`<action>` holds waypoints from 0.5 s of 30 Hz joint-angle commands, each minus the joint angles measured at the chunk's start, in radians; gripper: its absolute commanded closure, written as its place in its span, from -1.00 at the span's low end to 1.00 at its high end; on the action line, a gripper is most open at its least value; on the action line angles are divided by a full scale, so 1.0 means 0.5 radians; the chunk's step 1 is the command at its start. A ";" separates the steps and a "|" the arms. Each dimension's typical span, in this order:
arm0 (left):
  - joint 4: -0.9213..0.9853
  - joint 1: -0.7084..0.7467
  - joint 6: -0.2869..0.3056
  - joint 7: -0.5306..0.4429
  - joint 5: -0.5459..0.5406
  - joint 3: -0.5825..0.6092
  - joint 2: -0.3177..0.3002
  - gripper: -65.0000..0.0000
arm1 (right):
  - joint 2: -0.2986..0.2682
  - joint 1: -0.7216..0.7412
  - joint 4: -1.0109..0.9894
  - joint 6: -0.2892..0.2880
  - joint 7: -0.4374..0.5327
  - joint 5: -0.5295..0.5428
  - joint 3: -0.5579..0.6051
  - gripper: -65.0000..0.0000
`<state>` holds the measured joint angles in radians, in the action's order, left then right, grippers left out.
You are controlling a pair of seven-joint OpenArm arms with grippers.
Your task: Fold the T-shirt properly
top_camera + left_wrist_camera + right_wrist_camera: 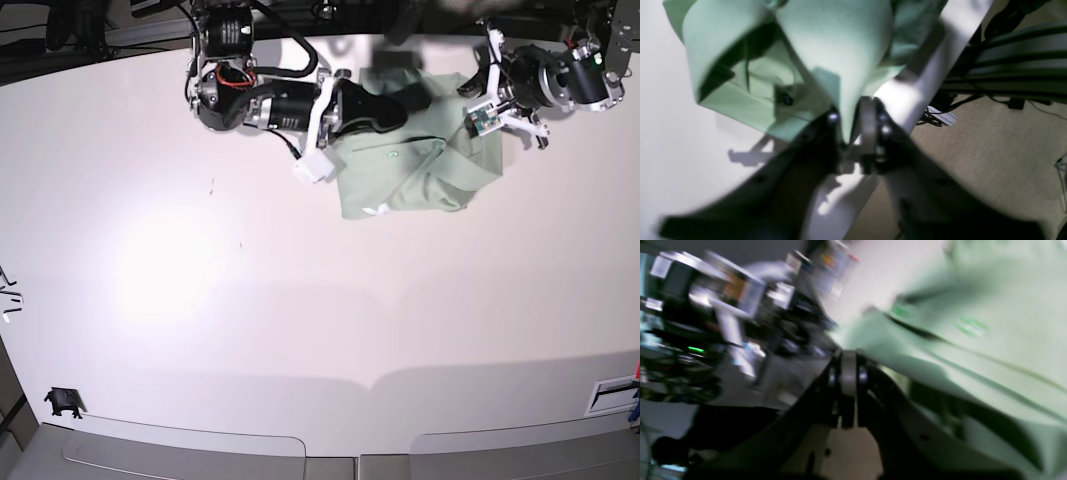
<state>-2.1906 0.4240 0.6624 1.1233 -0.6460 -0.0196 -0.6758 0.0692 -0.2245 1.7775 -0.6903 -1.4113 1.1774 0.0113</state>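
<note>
The T-shirt (420, 170) is a pale sage-green heap, partly folded, near the table's far edge. In the left wrist view a cone of its cloth (836, 50) tapers down into my left gripper (850, 120). Its fingers stand a little apart, with the tip of the fold lying between them. My right gripper (848, 373) is shut with nothing visible between its fingers. It hovers at the shirt's left side (395, 112), and green fabric (973, 340) fills the right wrist view beside it.
The white table (200, 300) ends just past the shirt, and its edge (923, 76) runs diagonally with carpet and cables (940, 115) below. A small black object (62, 402) sits at the front left corner. Blurred equipment (706, 306) stands beyond the table.
</note>
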 commanded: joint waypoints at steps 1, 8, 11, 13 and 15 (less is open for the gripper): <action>-0.029 0.001 0.008 -0.037 0.012 -0.011 -0.023 0.52 | 0.005 0.017 0.051 -0.016 0.030 0.117 0.001 0.93; -0.030 -0.001 -0.140 -0.151 0.353 -0.011 -0.024 0.37 | 0.005 0.029 0.139 -0.016 0.030 0.309 0.001 0.88; -0.030 -0.008 -0.297 -0.264 0.513 -0.037 -0.024 0.38 | 0.005 0.092 0.142 -0.016 0.030 0.304 0.001 0.88; -0.030 -0.028 -0.392 -0.371 0.520 -0.094 -0.024 0.50 | 0.006 0.153 0.142 -0.016 0.030 0.209 0.001 0.88; -0.031 -0.036 -0.497 -0.504 0.520 -0.160 -0.014 0.80 | 0.006 0.218 0.142 -0.016 0.085 -0.018 0.001 0.90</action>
<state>-2.1906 0.4091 0.4145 0.8780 -0.3840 -0.0925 -0.6724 0.0689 -0.1272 1.8282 -0.6930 -1.3861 1.1271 0.0113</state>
